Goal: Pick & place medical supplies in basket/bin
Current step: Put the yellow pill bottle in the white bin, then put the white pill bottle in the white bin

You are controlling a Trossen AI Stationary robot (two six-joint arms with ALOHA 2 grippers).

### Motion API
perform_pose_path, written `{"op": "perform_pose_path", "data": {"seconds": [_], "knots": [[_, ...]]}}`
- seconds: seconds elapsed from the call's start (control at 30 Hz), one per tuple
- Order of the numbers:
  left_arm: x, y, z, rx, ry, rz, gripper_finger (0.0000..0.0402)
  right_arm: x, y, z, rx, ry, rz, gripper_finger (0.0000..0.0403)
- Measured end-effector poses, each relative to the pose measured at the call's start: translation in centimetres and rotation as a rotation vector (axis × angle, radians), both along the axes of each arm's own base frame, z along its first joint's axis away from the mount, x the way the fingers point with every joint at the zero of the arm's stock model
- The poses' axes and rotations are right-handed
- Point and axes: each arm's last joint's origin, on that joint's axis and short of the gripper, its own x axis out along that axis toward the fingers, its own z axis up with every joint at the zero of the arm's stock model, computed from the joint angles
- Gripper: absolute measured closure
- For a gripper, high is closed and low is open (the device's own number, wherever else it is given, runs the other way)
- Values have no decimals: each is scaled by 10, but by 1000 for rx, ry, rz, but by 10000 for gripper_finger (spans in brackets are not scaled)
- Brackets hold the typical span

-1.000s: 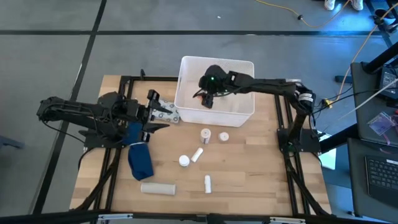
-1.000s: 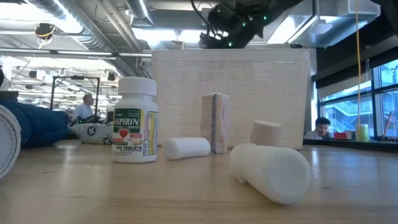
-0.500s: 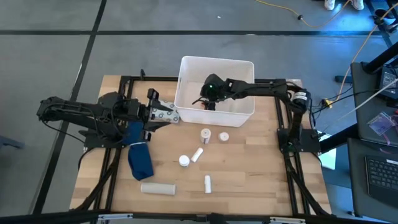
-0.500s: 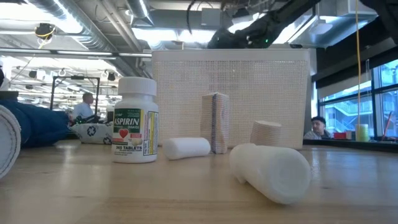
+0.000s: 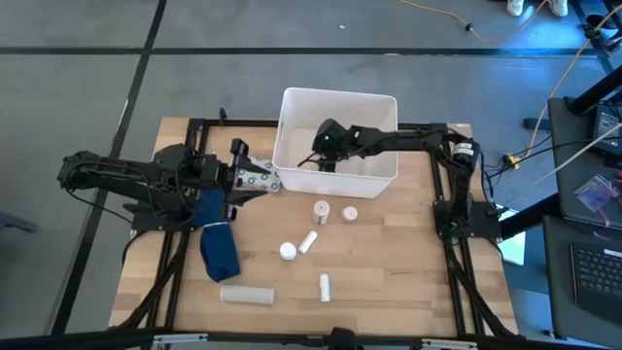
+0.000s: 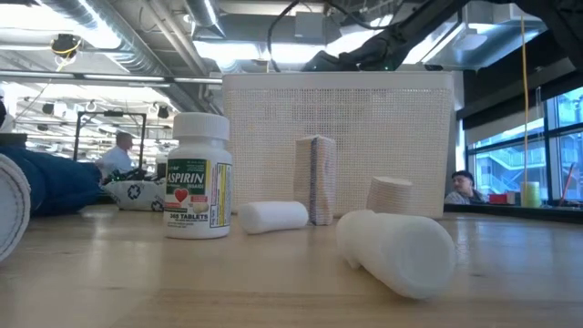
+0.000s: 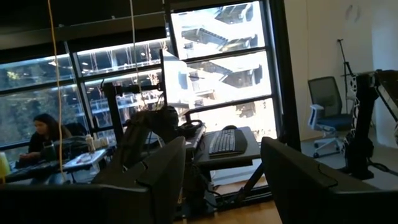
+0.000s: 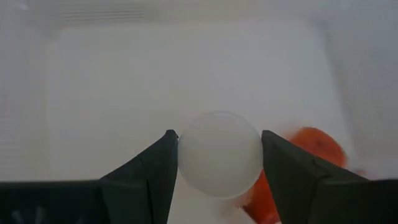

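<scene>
The white bin (image 5: 337, 139) stands at the table's far middle, and its mesh wall (image 6: 337, 137) fills the low view. My right gripper (image 5: 327, 148) reaches down inside it, shut on a white, round-topped item. In the low view the bin wall hides this gripper. My left gripper (image 5: 259, 179) waits open to the left of the bin, with nothing between its fingers (image 7: 221, 180). Several white supplies lie on the wood near the bin: an aspirin bottle (image 6: 198, 178), a small roll (image 6: 273, 216), a wrapped pack (image 6: 315, 179) and a lying bottle (image 6: 401, 251). My right gripper pinches the white item (image 8: 186, 158) between its two fingers, one on each side. It comes from above, pointing down into the bin. A separate red-orange item (image 8: 314, 146) shows blurred beyond the white one. Whether the held item touches the bin's floor cannot be told.
A long dark blue cloth (image 5: 219, 243) lies under and near my left arm. A white roll (image 5: 246, 294) and a small tube (image 5: 325, 286) lie toward the near edge. Loose bottles (image 5: 321, 209) (image 5: 289, 252) sit mid-table. People show in the room behind.
My right gripper has moved down from above the bin's rim into the bin, a little toward the near wall, and has dropped behind the bin wall in the low view. The left arm has kept still.
</scene>
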Motion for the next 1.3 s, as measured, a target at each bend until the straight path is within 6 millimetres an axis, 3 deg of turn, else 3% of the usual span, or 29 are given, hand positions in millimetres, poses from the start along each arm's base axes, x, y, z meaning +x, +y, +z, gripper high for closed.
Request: {"op": "perform_pose_path", "data": {"seconds": [0.33, 0.63, 0.93, 1.07, 1.3], "knots": [[0, 1, 0, -7, 5, 24, 198, -4, -7, -1, -78, 35, -136, 195], [0, 1, -1, -10, 6, 23, 198, -4, -7, -4, -66, 40, -131, 164], [0, 1, 0, -10, 6, 23, 198, -3, -7, -3, -41, 13, -135, 97], [0, 1, 0, -9, 6, 24, 198, 0, -8, 10, -8, 18, -166, 78], [0, 1, -1, -8, 6, 24, 198, 9, -10, 53, 53, 8, -175, 75]]}}
